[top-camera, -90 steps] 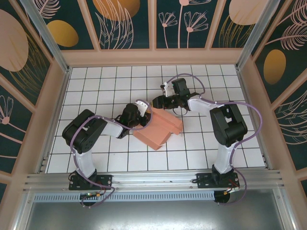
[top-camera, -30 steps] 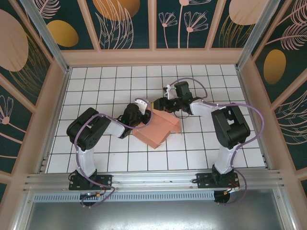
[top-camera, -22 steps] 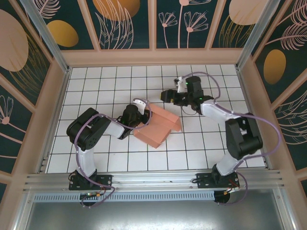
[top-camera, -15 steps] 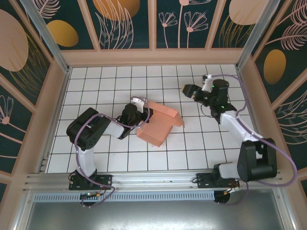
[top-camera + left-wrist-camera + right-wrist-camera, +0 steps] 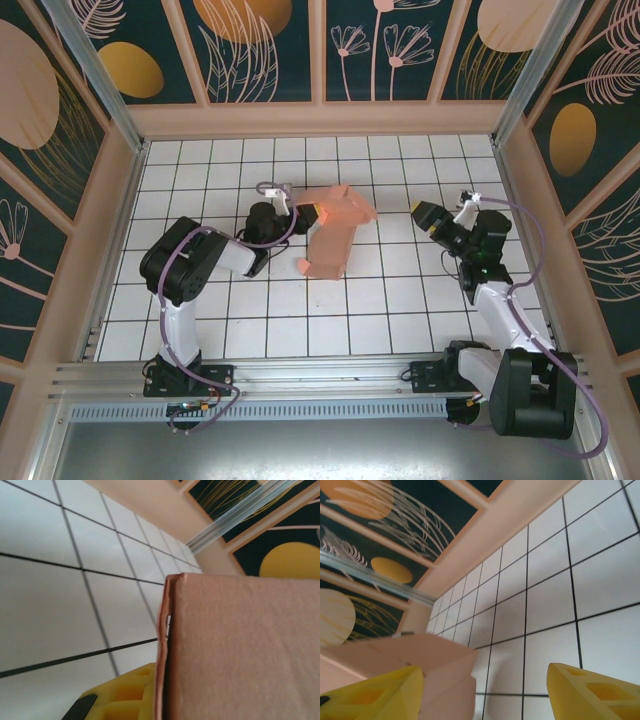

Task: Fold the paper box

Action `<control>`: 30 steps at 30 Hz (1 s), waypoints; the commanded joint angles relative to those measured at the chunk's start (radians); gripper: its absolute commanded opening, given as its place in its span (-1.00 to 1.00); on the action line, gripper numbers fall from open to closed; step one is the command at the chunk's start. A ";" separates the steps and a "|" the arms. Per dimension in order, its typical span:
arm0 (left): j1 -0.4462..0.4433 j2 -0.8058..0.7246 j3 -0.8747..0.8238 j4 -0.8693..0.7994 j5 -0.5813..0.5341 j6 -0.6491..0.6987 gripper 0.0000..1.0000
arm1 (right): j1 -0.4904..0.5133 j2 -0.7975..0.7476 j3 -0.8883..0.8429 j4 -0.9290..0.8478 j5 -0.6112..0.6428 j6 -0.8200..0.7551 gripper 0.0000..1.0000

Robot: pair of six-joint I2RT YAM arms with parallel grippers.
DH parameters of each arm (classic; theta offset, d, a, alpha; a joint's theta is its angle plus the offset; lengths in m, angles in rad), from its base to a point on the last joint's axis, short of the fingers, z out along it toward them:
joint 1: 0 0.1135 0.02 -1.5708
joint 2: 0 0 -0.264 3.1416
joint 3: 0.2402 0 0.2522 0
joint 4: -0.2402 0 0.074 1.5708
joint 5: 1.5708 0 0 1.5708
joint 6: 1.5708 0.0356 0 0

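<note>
Here, left gripper [image 5: 297,212] pinching paper box [image 5: 330,232] edge mid-worktop [image 5: 380,300]; right gripper [image 5: 425,216] spread wide, well apart at right.

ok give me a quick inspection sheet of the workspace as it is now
surface: white tiled table with black grid lines
job's things: paper box, salmon pink, partly folded, mid-table
clutter: nothing seen
grippers: left claw gripping the box's left edge; right claw open, off to the box's right, not touching it
cables: purple cables looped along both arms
surroundings: salmon frame holding dark floral panels; metal rail at the near edge
</note>
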 commanded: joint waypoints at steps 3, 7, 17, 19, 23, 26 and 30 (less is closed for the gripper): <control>0.001 -0.011 0.066 -0.024 0.079 -0.135 -1.00 | 0.052 0.001 -0.055 0.207 -0.079 0.085 0.21; 0.001 -0.005 0.070 0.011 0.101 -0.182 -1.00 | 0.150 0.058 -0.040 0.344 -0.073 0.149 0.17; 0.001 -0.012 0.067 0.038 0.109 -0.202 -1.00 | 0.303 0.192 0.080 0.409 -0.064 0.217 0.10; 0.001 -0.014 0.068 0.031 0.106 -0.186 -1.00 | 0.314 0.217 0.104 0.410 -0.069 0.228 0.08; 0.001 -0.004 0.070 0.025 0.098 -0.159 -1.00 | 0.340 0.263 0.134 0.399 -0.067 0.245 0.09; 0.001 0.003 0.071 0.021 0.097 -0.155 -1.00 | 0.349 0.295 0.139 0.390 -0.057 0.264 0.02; 0.001 0.003 0.070 0.019 0.099 -0.146 -1.00 | 0.349 0.325 0.145 0.353 -0.040 0.267 -0.12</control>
